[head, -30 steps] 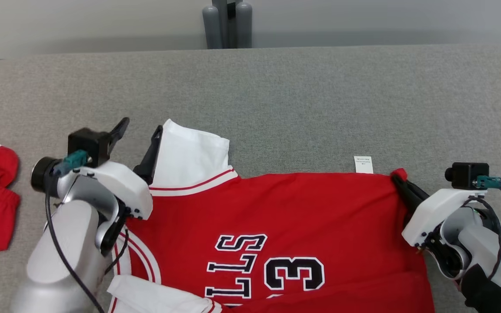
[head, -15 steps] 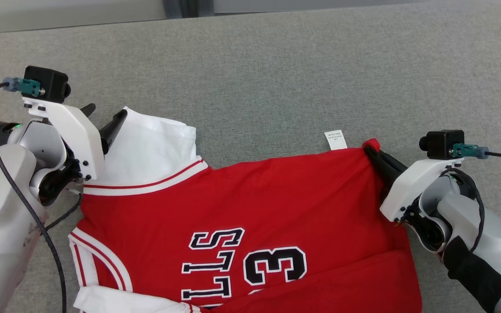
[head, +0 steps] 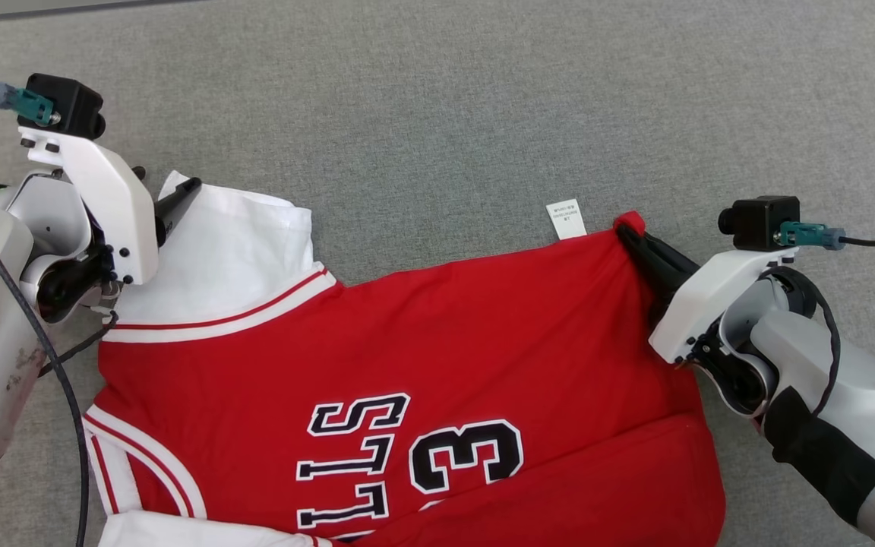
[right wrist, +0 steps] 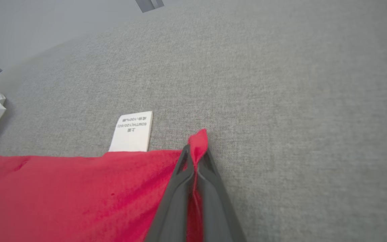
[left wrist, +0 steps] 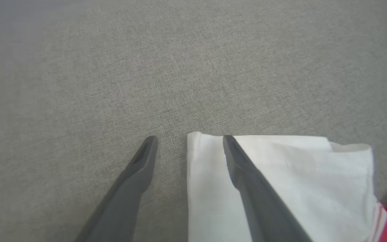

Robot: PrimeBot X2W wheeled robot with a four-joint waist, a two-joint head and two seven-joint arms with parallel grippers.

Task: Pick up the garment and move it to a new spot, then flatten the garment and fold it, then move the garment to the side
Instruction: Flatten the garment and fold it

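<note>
Head view, from the left: my left gripper is at the upper left corner of the garment, a red jersey with white sleeves, black-and-white letters and a number 3. It lies spread face up on the grey surface and runs out of the bottom edge of this view. My left fingers are spread wide and hold nothing. In the left wrist view, the left gripper has one finger over the bare grey surface and the other over the white sleeve, with the sleeve's folded edge between them. I cannot tell if the fingers touch the cloth. Going right in the head view, the white sleeve joins the red body at a striped band. Further right a small white label sticks out from the top hem. Just beside it, my right gripper is pressed together on the red corner of the garment. In the right wrist view, the right gripper pinches this corner, a small red tip stands out above the fingertips, and the label lies flat to the left.
</note>
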